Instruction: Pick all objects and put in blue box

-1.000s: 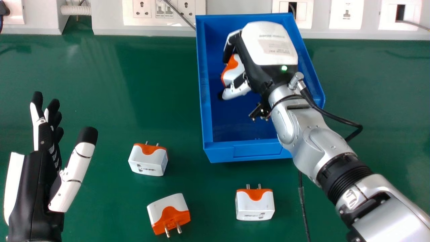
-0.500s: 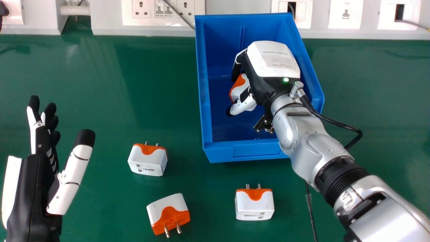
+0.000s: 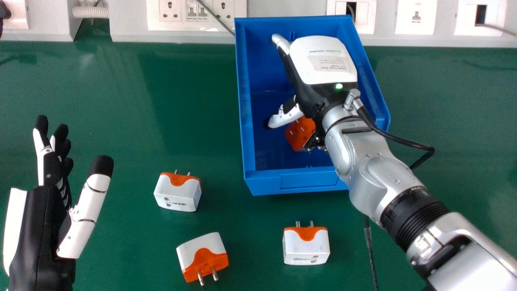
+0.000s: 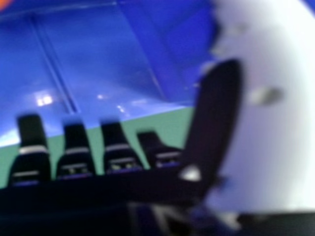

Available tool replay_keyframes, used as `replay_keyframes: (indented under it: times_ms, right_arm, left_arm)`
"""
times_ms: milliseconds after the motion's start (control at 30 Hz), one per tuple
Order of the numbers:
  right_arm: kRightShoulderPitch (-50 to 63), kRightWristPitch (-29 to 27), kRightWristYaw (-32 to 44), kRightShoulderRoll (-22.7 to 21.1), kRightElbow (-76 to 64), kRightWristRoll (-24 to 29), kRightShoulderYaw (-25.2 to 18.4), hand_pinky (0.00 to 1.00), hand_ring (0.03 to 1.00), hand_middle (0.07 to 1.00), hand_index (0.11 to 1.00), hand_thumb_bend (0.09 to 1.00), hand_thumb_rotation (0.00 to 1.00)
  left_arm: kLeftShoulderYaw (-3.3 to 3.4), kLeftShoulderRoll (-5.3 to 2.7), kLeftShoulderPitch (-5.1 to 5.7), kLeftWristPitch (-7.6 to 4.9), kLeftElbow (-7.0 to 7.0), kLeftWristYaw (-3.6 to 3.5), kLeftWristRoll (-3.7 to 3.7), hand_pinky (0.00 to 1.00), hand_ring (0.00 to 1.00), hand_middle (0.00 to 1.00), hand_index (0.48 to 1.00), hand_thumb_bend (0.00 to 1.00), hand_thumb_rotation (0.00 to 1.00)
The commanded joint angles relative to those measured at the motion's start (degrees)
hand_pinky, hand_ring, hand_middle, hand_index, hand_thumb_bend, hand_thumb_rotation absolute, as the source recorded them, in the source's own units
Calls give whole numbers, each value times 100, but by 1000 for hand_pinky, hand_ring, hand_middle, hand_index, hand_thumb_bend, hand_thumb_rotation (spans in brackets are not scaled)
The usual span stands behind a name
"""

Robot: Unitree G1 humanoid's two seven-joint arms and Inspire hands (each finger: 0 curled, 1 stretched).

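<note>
Right hand point(image 3: 323, 60) is hovering inside the blue box point(image 3: 309, 182), fingers extended and thumb standing apart, clasping nothing. One orange-faced adapter point(image 3: 297, 135) is lying in the box, partly under the wrist. Three plug adapters are waiting on the green table point(image 3: 129, 101): the right-hand adapter point(image 3: 306, 250) is sitting on the robot's side of the box, pins pointing toward it, so the right arm is probably needing a pull straight back. The left adapter point(image 3: 177, 194) and the near adapter point(image 3: 202, 256) are lying closer to the open left hand point(image 3: 38, 226).
</note>
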Motion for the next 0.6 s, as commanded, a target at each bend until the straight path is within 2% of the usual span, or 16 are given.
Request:
replay_keyframes:
  times_ms: [0,67,133,233,367,567]
  right_arm:
    - [-10,54,-112,-67,-286,-49,-44,888,996,1000,1000,730,420]
    - [54,66,-188,-74,-440,-38,-83,878,989,1000,1000,724,420]
    - [169,130,-302,-98,-706,-70,-116,841,968,1000,996,713,391]
    - [530,262,-259,-201,-1456,-52,-238,822,949,1000,992,656,352]
    - [1250,458,-41,-365,-2712,-72,-456,815,946,1000,1000,585,273]
    - [2670,274,-111,-677,-4439,-176,-671,751,925,1000,964,544,259]
  left_arm:
    - [-9,-17,-5,-72,-137,29,11,1000,1000,1000,1000,663,782]
    - [-14,-18,-14,-91,-127,27,15,1000,1000,1000,1000,669,787]
    - [-18,-33,-19,-118,-117,20,-17,1000,1000,1000,1000,665,777]
    - [-4,-16,-14,-128,-118,16,21,1000,1000,1000,1000,664,786]
    - [-4,-18,2,-73,-177,37,73,1000,1000,1000,1000,673,798]
    - [-32,-24,3,-76,-207,29,82,1000,1000,1000,1000,673,793]
